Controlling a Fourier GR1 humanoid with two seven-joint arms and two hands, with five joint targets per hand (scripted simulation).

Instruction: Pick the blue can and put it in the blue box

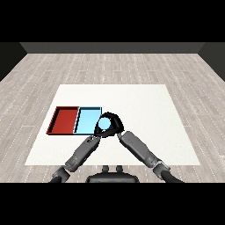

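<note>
Right hand (113,122): I see it curled round the blue can (104,125).
Blue can: at the blue tray's (86,119) right edge, seemingly just over the rim.
Left hand (97,133): mostly hidden; I cannot tell its fingers.
Red tray (63,119): touching blue tray's left side, near the bench's (145,105) left edge.

- The blue can (104,124) shows only its pale round top; the right hand (112,125), curled round it, covers its sides and base.
- The light blue tray (87,121) loses its corner at about four o'clock behind that hand and can.
- The left hand (97,134) is mostly tucked under the right one, at seven o'clock from the can; its fingers can't be made out.
- Whether the can touches the tray or sits above it can't be told.
- Both forearms are cut off at the lower band.
</note>
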